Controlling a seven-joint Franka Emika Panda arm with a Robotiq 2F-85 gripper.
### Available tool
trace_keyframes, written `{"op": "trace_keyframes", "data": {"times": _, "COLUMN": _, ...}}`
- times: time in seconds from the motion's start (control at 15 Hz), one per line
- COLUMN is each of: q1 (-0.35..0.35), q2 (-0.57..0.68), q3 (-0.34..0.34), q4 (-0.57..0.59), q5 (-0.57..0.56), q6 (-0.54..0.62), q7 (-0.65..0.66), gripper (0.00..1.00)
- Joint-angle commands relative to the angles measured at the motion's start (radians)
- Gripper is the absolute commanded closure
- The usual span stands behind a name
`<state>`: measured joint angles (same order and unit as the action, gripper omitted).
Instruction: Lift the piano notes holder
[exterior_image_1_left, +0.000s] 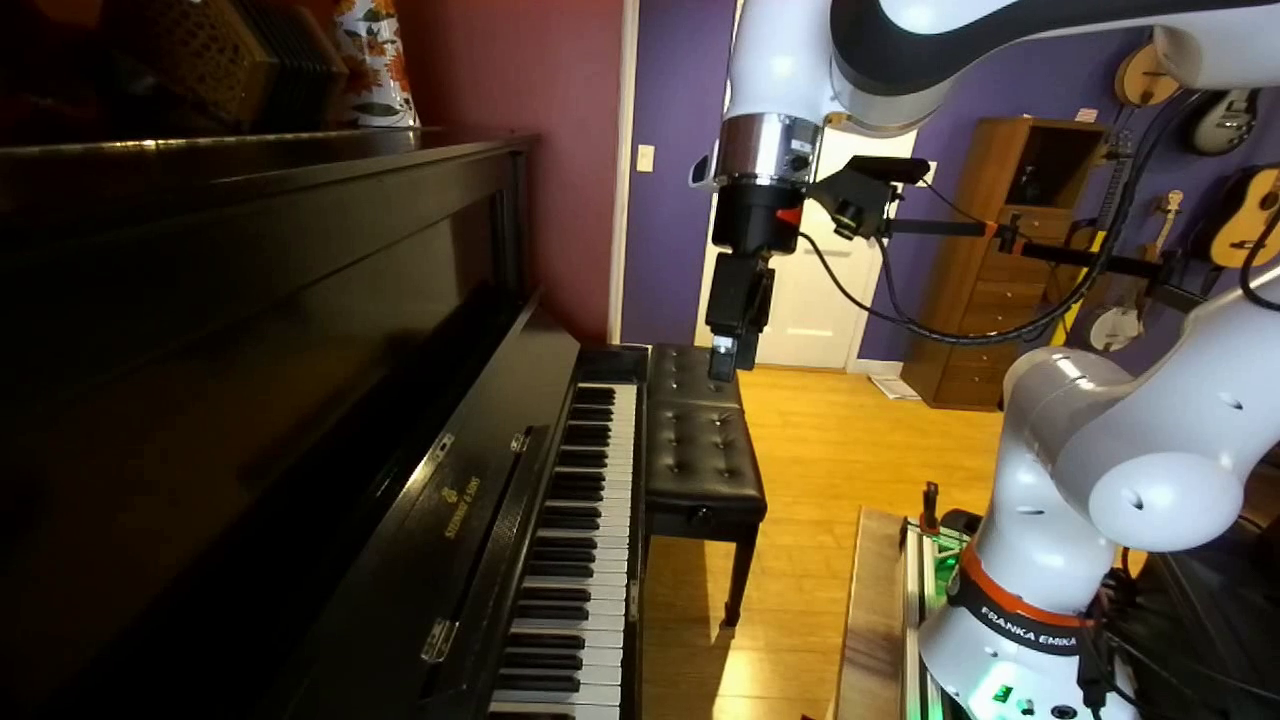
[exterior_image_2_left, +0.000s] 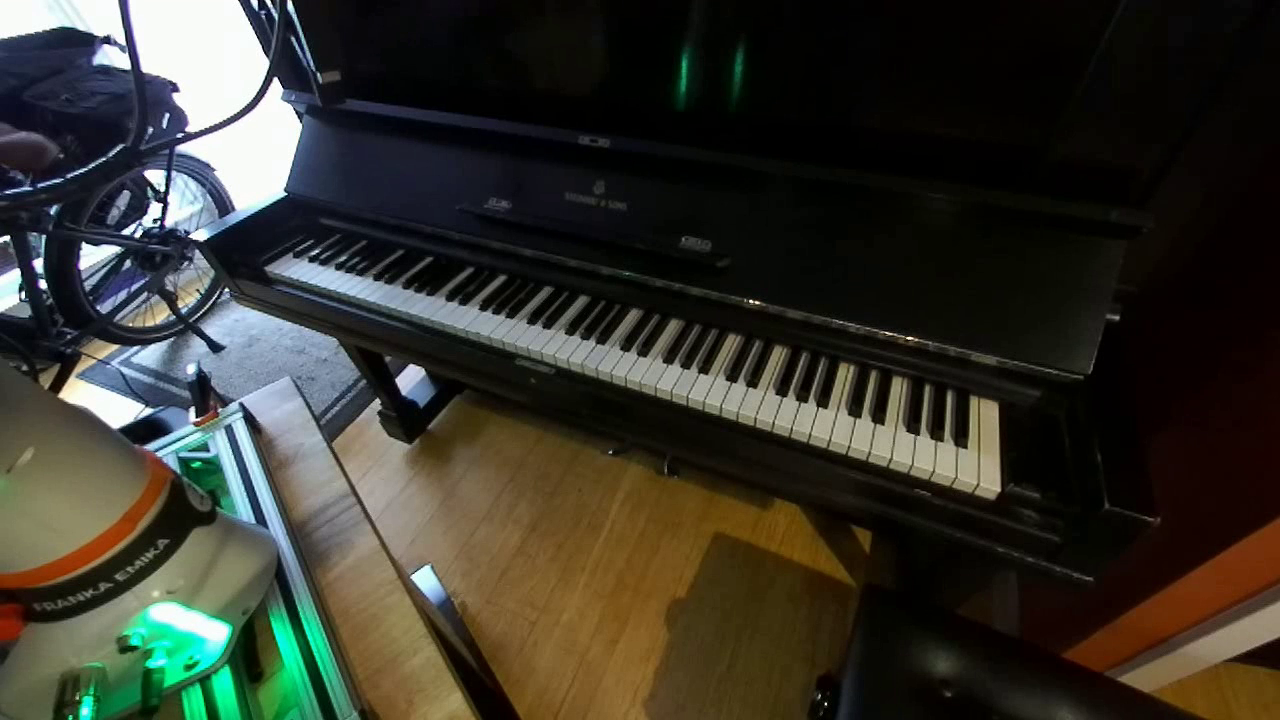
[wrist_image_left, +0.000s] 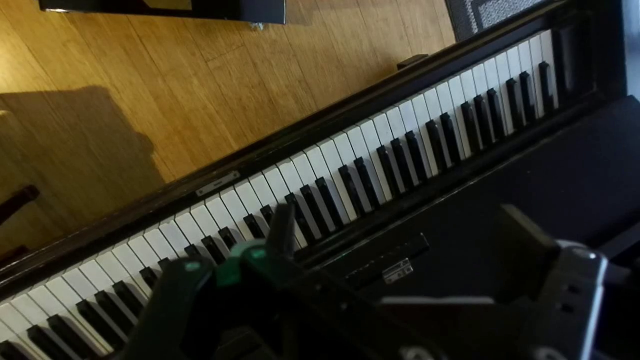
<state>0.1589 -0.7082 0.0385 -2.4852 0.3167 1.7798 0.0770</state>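
The piano notes holder is a narrow, dark, hinged flap, which shows in both exterior views. It lies folded flat against the sloping fallboard under the Steinway lettering, with a metal hinge near each end. In the wrist view one end of the notes holder with one hinge shows between the fingers; the rest is hidden behind the gripper. My gripper points down, in the air above and apart from the piano. In the wrist view its fingers are wide apart with nothing between them.
The black-and-white keys run along below the fallboard. The piano's tall front panel rises behind. A black tufted bench stands at the piano's far end. A cable hangs from the arm.
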Motion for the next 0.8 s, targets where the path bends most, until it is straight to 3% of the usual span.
{"op": "trace_keyframes", "data": {"times": 0.0, "q1": -0.045, "q2": 0.033, "q3": -0.073, "q4": 0.011, "q5": 0.025, "q6": 0.004, "q7": -0.106, "gripper": 0.00}}
{"op": "trace_keyframes", "data": {"times": 0.47, "q1": -0.127, "q2": 0.220, "q3": -0.322, "q4": 0.045, "q5": 0.090, "q6": 0.026, "q7": -0.426, "gripper": 0.00}}
{"op": "trace_keyframes", "data": {"times": 0.73, "q1": -0.169, "q2": 0.379, "q3": -0.411, "q4": 0.110, "q5": 0.175, "q6": 0.026, "q7": -0.577, "gripper": 0.00}}
